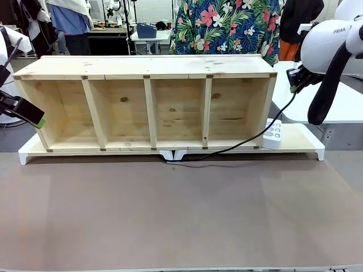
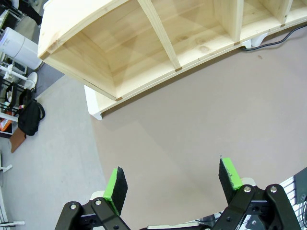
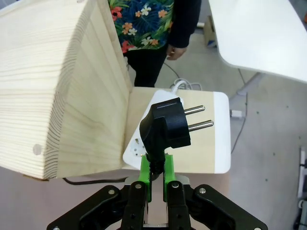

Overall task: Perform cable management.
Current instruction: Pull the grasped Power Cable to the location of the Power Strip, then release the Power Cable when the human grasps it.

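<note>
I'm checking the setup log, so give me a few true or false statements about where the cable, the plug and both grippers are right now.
1. The right gripper is shut on the cable just behind its plug. True.
2. The plug is pushed into the power strip. False: it is held in the air, prongs bare.
3. The left gripper holds the cable's other end. False: it is open and holds nothing.
4. The cable runs along the front of the wooden shelf. True.
5. The power strip sits inside a shelf compartment. False: it lies beside the shelf's right end.

Open tabletop (image 1: 181, 215) before the wooden shelf (image 1: 147, 107); cable (image 1: 249, 139) across its right front.
</note>
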Tool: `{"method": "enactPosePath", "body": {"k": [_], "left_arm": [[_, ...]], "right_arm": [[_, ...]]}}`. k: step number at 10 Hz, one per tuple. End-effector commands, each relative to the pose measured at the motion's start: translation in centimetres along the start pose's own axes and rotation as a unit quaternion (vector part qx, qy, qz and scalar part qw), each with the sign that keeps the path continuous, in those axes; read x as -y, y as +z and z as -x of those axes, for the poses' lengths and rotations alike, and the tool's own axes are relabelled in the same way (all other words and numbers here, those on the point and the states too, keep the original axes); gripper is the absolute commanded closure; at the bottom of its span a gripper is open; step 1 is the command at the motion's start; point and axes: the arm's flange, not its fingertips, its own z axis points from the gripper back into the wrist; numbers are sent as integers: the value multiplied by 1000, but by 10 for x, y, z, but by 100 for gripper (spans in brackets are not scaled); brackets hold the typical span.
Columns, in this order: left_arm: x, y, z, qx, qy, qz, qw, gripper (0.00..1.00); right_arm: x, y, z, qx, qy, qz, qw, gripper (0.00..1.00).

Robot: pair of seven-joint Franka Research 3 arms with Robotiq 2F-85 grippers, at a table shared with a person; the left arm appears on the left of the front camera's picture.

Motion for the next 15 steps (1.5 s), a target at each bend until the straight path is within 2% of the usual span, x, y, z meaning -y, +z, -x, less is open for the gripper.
{"method": "enactPosePath", "body": {"k": [1,15], "left_arm": [[-1,-1,-1,1,-2,-1,1000,0],[-1,-1,-1,1,-2,-1,1000,0]], "right_arm": [[0,-2,1,-2,0,0,1000,86],[0,-2,1,-2,0,0,1000,86]]}}
